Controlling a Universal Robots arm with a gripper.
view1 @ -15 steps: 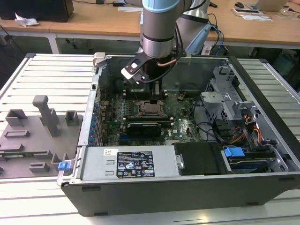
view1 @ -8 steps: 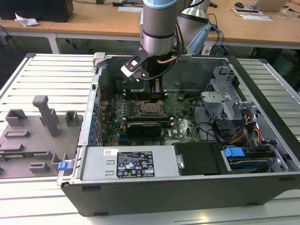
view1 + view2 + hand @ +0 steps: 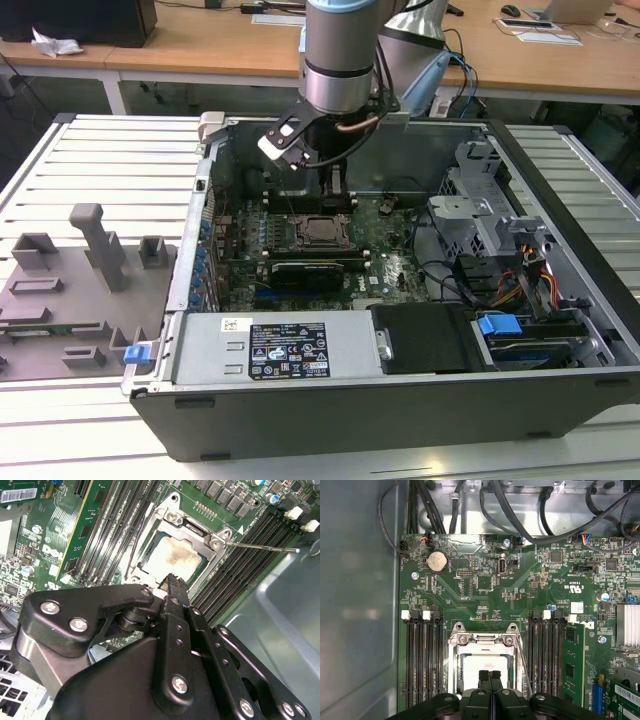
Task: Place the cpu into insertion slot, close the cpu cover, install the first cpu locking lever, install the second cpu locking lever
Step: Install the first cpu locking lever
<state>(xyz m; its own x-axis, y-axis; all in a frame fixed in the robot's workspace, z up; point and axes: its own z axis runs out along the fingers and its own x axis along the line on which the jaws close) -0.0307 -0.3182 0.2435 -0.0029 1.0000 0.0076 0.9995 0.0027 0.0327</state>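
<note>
The grey robot arm reaches straight down into the open case. Its black gripper [image 3: 490, 674] has fingers pressed together. Just beneath the fingertips, the dull silver square cpu [image 3: 175, 557] lies in the black square insertion slot [image 3: 322, 231], framed by the thin silver-grey metal cpu cover [image 3: 482, 650].

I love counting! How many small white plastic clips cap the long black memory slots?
4 in the first wrist view: two white plastic clips on one side of the silver-grey square metal cpu cover, two on the other. More may be hidden behind the black gripper.
</note>
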